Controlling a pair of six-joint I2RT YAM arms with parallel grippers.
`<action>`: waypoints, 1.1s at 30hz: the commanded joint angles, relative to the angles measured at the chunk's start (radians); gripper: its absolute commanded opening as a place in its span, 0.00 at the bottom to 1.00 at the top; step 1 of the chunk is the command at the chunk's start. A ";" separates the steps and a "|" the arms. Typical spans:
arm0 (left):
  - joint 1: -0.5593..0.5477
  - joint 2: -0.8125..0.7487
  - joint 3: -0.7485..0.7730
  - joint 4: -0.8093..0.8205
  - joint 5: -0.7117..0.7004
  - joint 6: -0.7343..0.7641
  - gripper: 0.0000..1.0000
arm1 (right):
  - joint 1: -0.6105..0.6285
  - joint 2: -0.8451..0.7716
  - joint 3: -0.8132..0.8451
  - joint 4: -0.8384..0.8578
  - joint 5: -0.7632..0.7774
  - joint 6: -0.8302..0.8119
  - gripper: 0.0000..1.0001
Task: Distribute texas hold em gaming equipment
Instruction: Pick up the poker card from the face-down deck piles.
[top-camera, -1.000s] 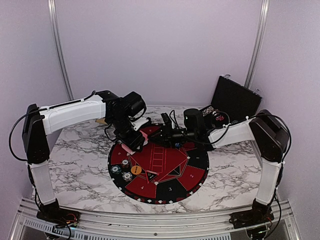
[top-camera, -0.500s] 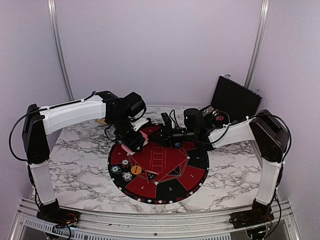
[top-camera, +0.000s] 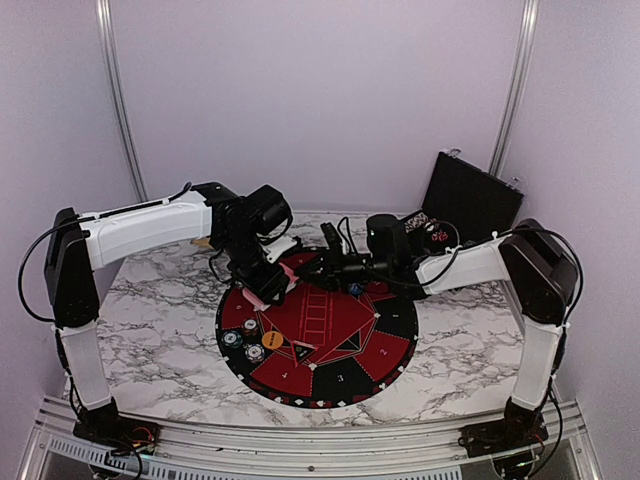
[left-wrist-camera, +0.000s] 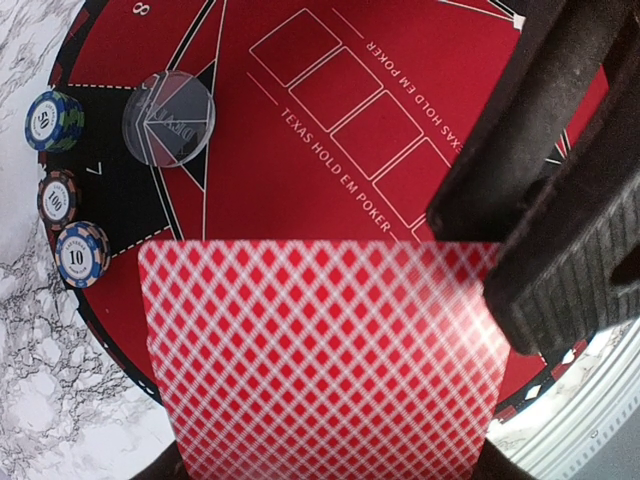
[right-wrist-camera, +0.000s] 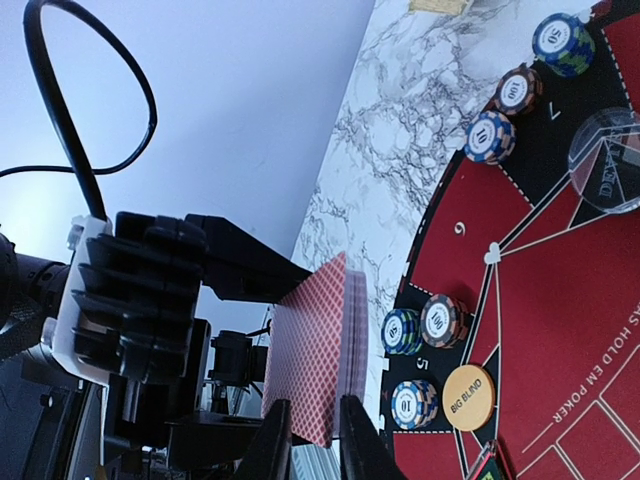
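Note:
My left gripper (top-camera: 266, 284) is shut on a deck of pink-red-backed playing cards (left-wrist-camera: 320, 350) and holds it upright over the far left of the mat. My right gripper (right-wrist-camera: 313, 440) has reached across to it. Its narrowly open jaws straddle the lower corner of the front card (right-wrist-camera: 305, 350), with a small gap still showing. Beside the deck, three chip stacks (right-wrist-camera: 403, 331) and an orange "BIG BLIND" disc (right-wrist-camera: 468, 397) lie on the mat. Three more chip stacks (left-wrist-camera: 58, 198) and a clear disc (left-wrist-camera: 168, 120) sit at another seat.
The round red-and-black mat (top-camera: 340, 350) covers the middle of the marble table (top-camera: 150, 330). An open black case (top-camera: 475, 195) stands at the back right, behind the right arm. Purple walls close in on three sides.
My right gripper has moved left up to the deck, and its jaws have narrowed around the front card. The left arm and the deck have stayed where they were.

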 joint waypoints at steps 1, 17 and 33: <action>0.009 -0.017 0.000 0.009 -0.003 0.009 0.35 | 0.009 0.023 0.040 0.009 -0.005 0.000 0.16; 0.014 -0.017 -0.007 0.009 0.000 0.009 0.35 | 0.015 0.034 0.045 0.007 -0.011 0.002 0.10; 0.015 -0.022 -0.023 0.013 -0.003 0.009 0.34 | 0.003 0.019 0.036 0.010 -0.007 0.021 0.00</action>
